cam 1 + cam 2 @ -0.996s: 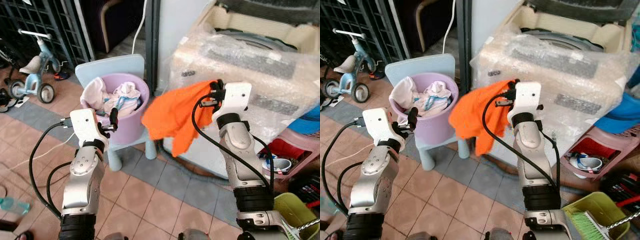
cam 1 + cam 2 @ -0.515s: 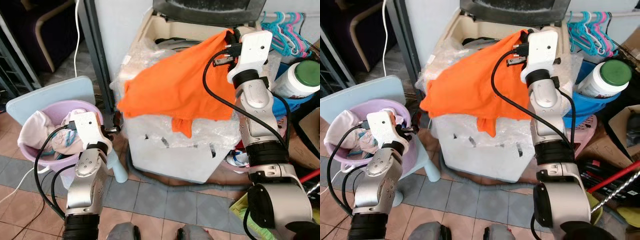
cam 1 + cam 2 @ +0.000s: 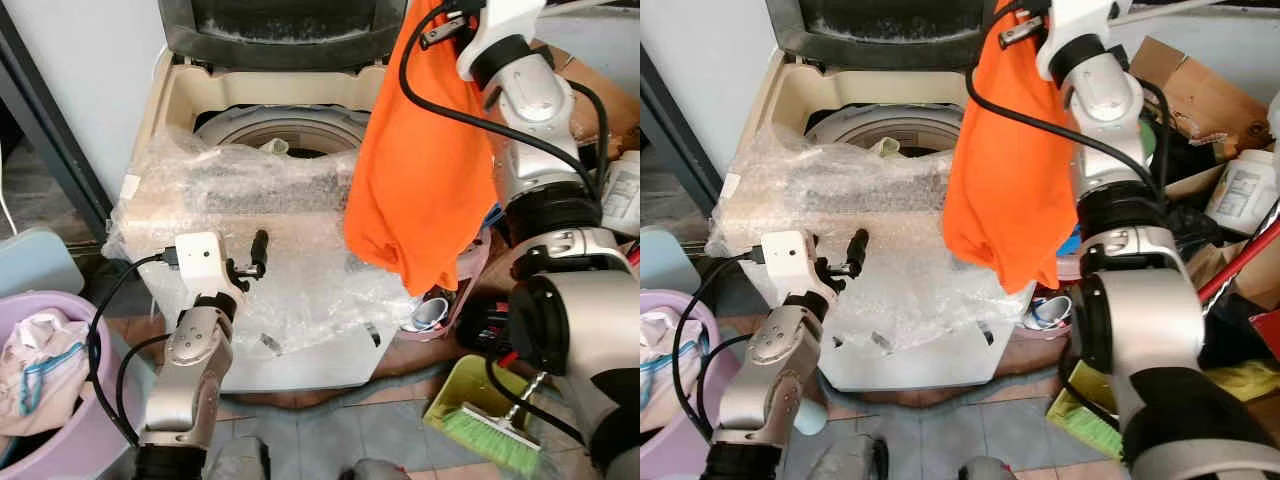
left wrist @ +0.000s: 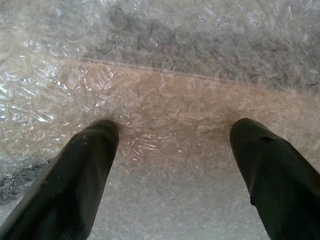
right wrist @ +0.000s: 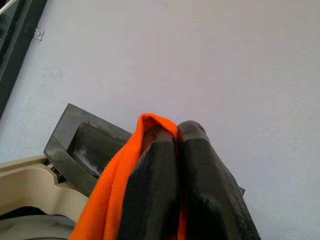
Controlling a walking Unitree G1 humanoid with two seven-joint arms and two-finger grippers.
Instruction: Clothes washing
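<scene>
Cluttered laundry corner ahead of me now: the cream top-loading washing machine wrapped in bubble wrap (image 3: 250,230) sits square in view with its dark lid (image 3: 280,20) tipped up against the pale wall and the round drum opening (image 3: 275,130) exposed. A second ago I was looking at the lilac plastic laundry tub (image 3: 40,400) on its pale blue chair from the side; the whole picture has swung since then, so that is my own turn and step toward the machine, not the furniture moving. The tub now sits at my lower left, white and pink clothes heaped in it.

What has really changed is the orange cloth garment (image 3: 420,170). It was draped low beside the machine's front, then spread over the wrap; now my right gripper (image 5: 175,175) has it lifted high, fingers pressed together on a fold at the top, and the fabric hangs in a long drop just right of the drum opening, in front of my right arm. My left gripper (image 3: 258,250) hovers at the machine's wrapped front edge, its two black fingers (image 4: 80,185) spread apart with nothing between them, tips close to the plastic.

I judge the carry is nearly done: the garment needs shifting left over the opening and letting go. The trailing hem could catch on the loose wrap, so I would keep it high.
</scene>
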